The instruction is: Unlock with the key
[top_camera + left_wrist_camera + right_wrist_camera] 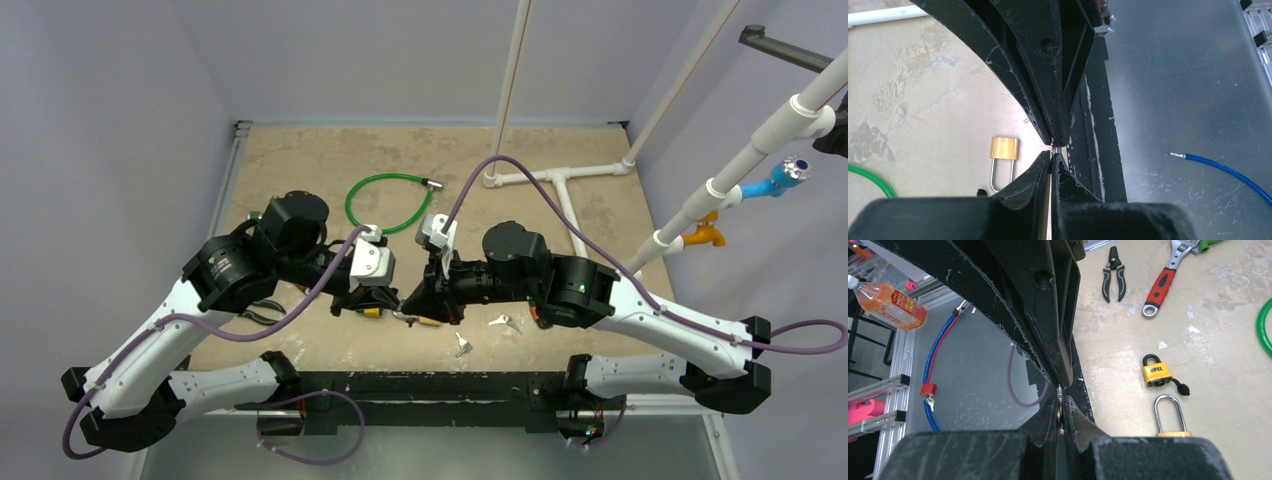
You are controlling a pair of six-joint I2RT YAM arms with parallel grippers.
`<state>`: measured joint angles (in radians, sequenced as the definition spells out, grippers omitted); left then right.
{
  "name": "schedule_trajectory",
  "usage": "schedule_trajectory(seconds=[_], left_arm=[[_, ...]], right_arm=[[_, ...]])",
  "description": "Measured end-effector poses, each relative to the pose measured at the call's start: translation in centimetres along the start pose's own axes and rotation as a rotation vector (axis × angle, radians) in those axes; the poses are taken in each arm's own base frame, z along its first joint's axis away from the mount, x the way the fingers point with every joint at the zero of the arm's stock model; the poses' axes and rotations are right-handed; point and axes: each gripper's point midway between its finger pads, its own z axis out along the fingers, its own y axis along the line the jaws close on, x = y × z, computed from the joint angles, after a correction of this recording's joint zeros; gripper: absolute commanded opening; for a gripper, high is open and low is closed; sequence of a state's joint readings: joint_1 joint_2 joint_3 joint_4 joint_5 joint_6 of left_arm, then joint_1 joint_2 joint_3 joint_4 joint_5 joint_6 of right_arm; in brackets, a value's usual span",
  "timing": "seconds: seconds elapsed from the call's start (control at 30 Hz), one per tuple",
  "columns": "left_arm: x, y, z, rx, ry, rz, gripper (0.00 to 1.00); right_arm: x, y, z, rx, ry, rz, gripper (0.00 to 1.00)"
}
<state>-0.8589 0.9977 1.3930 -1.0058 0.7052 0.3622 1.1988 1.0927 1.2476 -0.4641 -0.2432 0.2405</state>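
**A:** Where is the key (1061, 414)?

**B:** Edge-on in the right gripper (1061, 401), I judge. A thin metal sliver shows between its clenched jaws. The left gripper (1053, 156) meets it tip to tip, jaws also clamped tight. There is a glint at the tips, but I cannot tell whether it grips the same key.

**A:** Why nose to nose?

**B:** Probably a handover or re-grip, so the blade ends up pointing outward for the keyhole.

**A:** And the locks?

**B:** The brass padlock (1004, 148) lies flat on the table (923, 100), well below the meeting fingertips, untouched. A yellow padlock (1155, 374) lies near it. 2 spare keys (505, 322) rest near the front edge, to the right.
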Motion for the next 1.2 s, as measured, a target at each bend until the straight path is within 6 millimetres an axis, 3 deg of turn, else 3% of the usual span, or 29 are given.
schedule_trajectory(seconds=[0.1, 0.13, 0.2, 0.27, 0.37, 0.5, 0.67, 0.83, 1.07, 1.2], left_arm=[[0.0, 0.0, 0.0, 0.000, 0.001, 0.000, 0.00], [0.0, 0.0, 0.0, 0.000, 0.001, 0.001, 0.00], [0.0, 0.0, 0.0, 0.000, 0.000, 0.001, 0.00], [0.0, 0.0, -0.1, -0.004, 0.004, -0.001, 0.00], [0.2, 0.2, -0.1, -0.017, 0.010, -0.001, 0.00], [0.2, 0.4, -0.2, -0.031, 0.013, 0.001, 0.00], [0.0, 0.4, -0.5, -0.039, 0.009, 0.006, 0.00], [-0.5, 0.3, -0.8, -0.043, -0.001, 0.013, 0.00], [-0.5, 0.3, -0.8, -0.044, -0.001, 0.013, 0.00], [-0.5, 0.3, -0.8, -0.044, 0.000, 0.012, 0.00]], right_arm=[[0.0, 0.0, 0.0, 0.000, 0.000, -0.005, 0.01], [0.0, 0.0, 0.0, 0.000, 0.000, -0.006, 0.13], [0.0, 0.0, 0.0, 0.001, -0.001, -0.007, 0.54], [0.0, -0.1, 0.0, 0.005, -0.002, 0.000, 0.67], [-0.3, -0.2, -0.3, 0.016, -0.015, -0.007, 0.73], [-1.7, -0.1, -2.1, 0.040, -0.081, -0.023, 0.68], [-3.4, 0.1, -4.0, 0.057, -0.163, -0.047, 0.49], [-3.4, -0.2, -2.9, 0.058, -0.163, -0.048, 0.46], [-2.7, -0.6, -0.8, 0.047, -0.124, -0.062, 0.20], [-2.6, -0.3, -0.5, 0.024, -0.120, -0.070, 0.17]])
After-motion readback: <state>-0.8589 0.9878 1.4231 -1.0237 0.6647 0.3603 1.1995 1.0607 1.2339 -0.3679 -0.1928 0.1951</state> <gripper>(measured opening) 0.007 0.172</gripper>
